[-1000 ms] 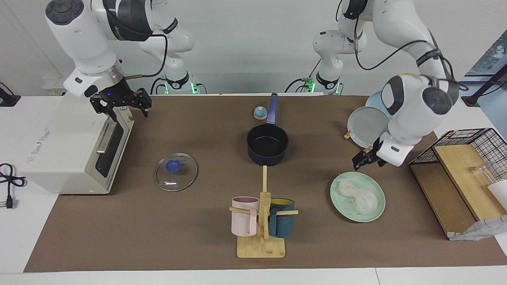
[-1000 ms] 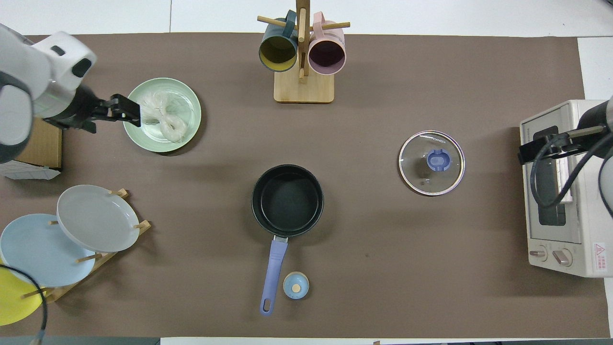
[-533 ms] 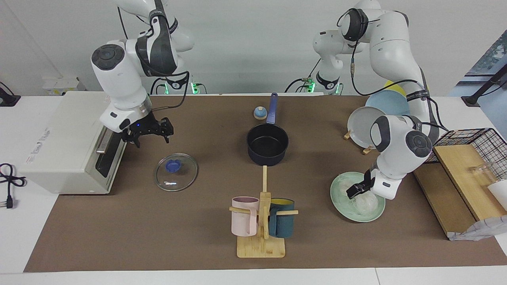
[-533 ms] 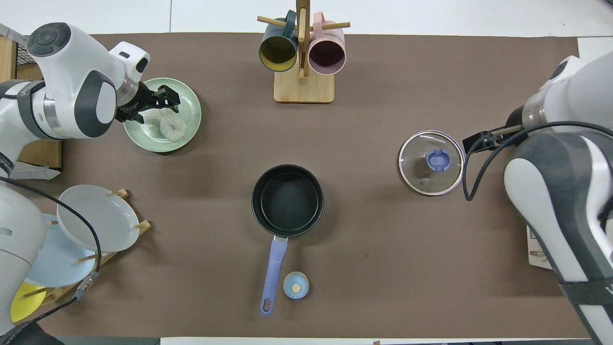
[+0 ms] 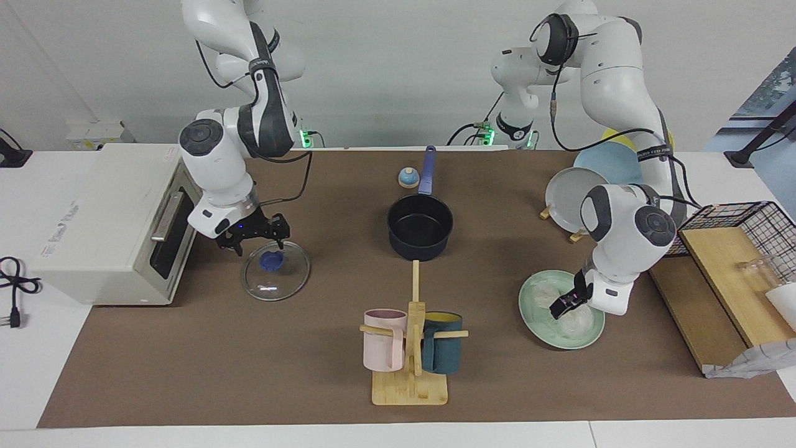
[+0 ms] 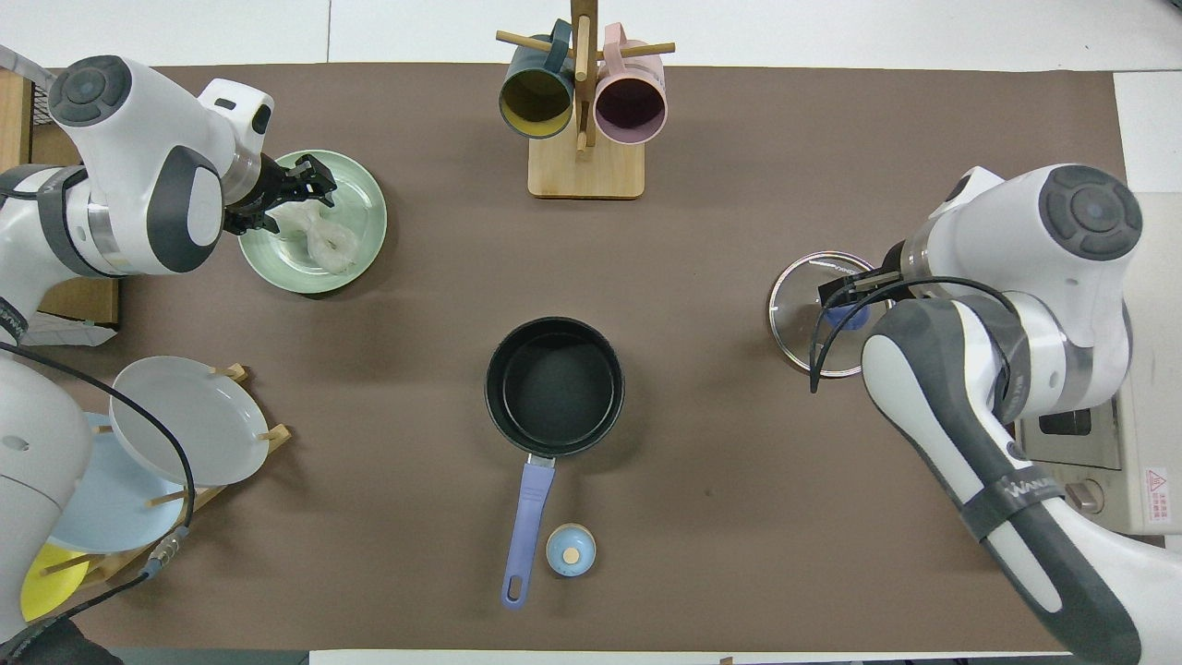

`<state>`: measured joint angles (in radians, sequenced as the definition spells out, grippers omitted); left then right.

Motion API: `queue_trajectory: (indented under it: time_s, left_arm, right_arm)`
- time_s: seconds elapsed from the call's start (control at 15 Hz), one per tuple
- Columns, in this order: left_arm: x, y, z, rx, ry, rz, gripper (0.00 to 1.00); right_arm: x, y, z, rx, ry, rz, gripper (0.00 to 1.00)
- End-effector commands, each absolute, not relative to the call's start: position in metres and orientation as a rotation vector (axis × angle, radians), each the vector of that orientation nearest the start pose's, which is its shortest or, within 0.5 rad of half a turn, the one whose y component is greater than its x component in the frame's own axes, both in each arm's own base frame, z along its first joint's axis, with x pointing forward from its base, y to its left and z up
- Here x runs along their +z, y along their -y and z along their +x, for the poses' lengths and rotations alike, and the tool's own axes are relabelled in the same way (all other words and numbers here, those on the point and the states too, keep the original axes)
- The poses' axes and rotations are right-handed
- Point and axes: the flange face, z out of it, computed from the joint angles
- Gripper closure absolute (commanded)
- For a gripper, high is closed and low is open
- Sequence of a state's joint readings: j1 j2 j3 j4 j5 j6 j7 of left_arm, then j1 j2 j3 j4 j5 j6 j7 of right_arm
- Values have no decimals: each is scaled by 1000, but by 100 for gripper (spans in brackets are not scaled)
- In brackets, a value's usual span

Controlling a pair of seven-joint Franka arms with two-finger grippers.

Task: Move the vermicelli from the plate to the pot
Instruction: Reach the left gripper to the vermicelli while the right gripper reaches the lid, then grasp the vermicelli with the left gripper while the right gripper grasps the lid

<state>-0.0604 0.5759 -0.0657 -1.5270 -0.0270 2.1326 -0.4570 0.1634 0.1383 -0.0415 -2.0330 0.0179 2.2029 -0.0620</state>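
White vermicelli [image 5: 569, 314] on the plate [image 5: 533, 314] under left gripper [image 5: 564, 303]

Both views are bright and evenly lit, seemingly from diffuse lamps overhead. Shadows on the brown bench [image 5: 186, 348] are soft and short, pooling beside the pot [image 6: 554, 386] and under the arms. The glass lid [image 5: 275, 271] carries small glints. Focus holds sharp throughout, with little visible edge distortion.
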Motion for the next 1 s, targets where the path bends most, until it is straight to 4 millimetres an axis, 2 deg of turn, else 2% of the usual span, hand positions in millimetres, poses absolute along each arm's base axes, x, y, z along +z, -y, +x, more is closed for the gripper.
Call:
queue_trajectory:
  time_s: [0.0, 0.2, 0.27, 0.4, 0.53, 0.67, 0.73, 0.87, 0.93]
  left_arm:
    - [331, 83, 698, -54, 577, -3132, 100]
    - [344, 98, 701, -93, 513, -3123, 100]
    - [355, 99, 703, -98, 516, -3128, 100]
    - [395, 103, 699, -61, 506, -3130, 100]
    - [448, 115, 680, 10, 507, -3166, 100]
    - [507, 139, 649, 83, 515, -3237, 100]
    - [533, 164, 629, 103, 533, -3240, 100]
    - [588, 220, 583, 66, 576, -3268, 100]
    - [598, 247, 561, 110, 581, -3281, 100]
  right_arm:
    - [358, -78, 566, -42, 259, -3112, 0]
    - [345, -75, 568, -21, 265, -3115, 0]
    - [337, -75, 570, -26, 279, -3114, 0]
    - [323, -72, 572, -15, 329, -3112, 0]
    - [318, -69, 573, -3, 344, -3111, 0]
    - [319, -69, 574, -8, 346, -3110, 0]
    - [320, -70, 574, -8, 351, -3110, 0]
    - [320, -68, 574, 4, 377, -3107, 10]
    - [324, -68, 577, -1, 389, -3105, 15]
